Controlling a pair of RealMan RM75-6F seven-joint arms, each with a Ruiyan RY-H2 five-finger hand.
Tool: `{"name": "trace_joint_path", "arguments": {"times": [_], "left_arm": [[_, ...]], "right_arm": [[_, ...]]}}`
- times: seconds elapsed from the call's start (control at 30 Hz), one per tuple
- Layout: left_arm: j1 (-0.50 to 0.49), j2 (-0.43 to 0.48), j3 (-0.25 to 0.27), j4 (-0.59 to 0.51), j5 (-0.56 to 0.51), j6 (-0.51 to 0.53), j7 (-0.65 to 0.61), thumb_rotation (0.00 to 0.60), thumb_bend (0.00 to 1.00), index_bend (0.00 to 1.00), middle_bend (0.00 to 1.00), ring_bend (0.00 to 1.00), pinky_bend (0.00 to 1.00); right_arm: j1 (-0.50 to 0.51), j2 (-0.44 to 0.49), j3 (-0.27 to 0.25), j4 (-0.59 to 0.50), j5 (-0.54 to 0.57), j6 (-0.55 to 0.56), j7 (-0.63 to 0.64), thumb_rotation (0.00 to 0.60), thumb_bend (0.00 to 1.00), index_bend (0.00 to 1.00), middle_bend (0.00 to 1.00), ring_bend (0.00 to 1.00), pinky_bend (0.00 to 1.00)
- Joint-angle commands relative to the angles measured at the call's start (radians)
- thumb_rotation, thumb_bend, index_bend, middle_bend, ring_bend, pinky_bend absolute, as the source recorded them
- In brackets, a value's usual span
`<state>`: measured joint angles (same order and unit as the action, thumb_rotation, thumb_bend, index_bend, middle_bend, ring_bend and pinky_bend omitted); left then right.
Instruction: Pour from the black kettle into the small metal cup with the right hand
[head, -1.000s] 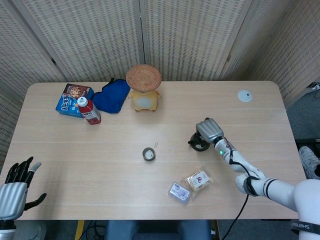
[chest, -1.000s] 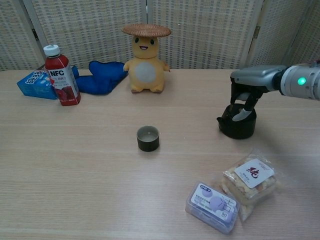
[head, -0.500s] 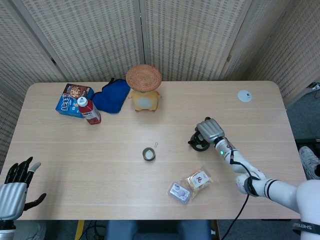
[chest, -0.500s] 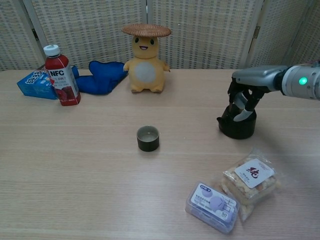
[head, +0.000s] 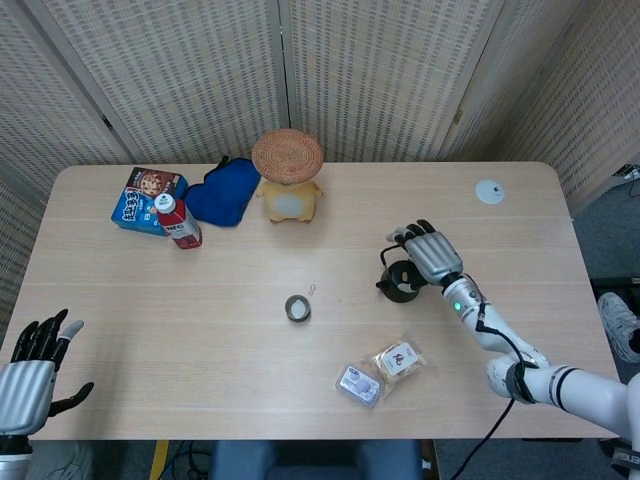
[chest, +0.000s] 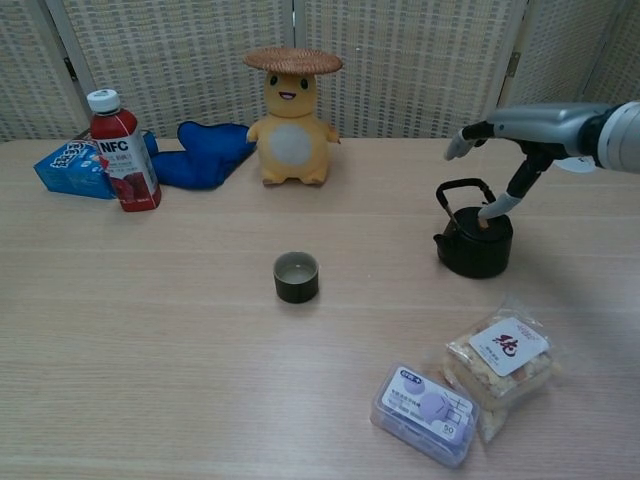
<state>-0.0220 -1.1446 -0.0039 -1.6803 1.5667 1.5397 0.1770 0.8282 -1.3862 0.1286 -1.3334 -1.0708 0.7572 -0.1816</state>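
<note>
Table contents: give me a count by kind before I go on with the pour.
Drinkware and vessels: 3 — black kettle, small metal cup, red juice bottle
Packaged snacks: 3 — blue biscuit box, clear plastic case, wrapped pastry
Toys: 1 — yellow plush with straw hat
Cloths: 1 — blue cloth
White discs: 1
Total: 9

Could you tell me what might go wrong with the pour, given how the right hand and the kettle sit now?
1. The right hand is open above the black kettle, with only one finger reaching down to the lid. It holds nothing, so a hasty lift could knock the kettle over.
2. The small metal cup stands well to the kettle's left, so the carry may slosh.
3. The snack packet lies just in front of the kettle and could be bumped.
</note>
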Motion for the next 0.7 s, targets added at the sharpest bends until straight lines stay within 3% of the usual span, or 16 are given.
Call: {"name": "trace_joint_path", "arguments": {"times": [0.03,0.37,0.7], "left_arm": [[-0.006,0.005,-0.006,0.002,0.000,-0.002,-0.004,0.600,0.18,0.12,0.00,0.06,0.00],[-0.030,0.004,-0.024,0.015,-0.010,-0.020,-0.035,0.600,0.18,0.13,0.00,0.06,0.00],[-0.065,-0.010,-0.039,0.013,-0.007,-0.047,-0.030,0.600,0.18,0.13,0.00,0.06,0.00]], "right_arm": [[-0.046,0.037,0.007,-0.058,-0.024,0.084,0.006,0.487,0.00,0.19,0.16,0.09,0.07],[-0.250,0.156,-0.039,-0.249,-0.119,0.428,-0.058,0.532,0.00,0.19,0.18,0.09,0.07],[-0.464,0.248,-0.118,-0.367,-0.245,0.675,-0.001,0.533,0.00,0.19,0.18,0.09,0.07]]}}
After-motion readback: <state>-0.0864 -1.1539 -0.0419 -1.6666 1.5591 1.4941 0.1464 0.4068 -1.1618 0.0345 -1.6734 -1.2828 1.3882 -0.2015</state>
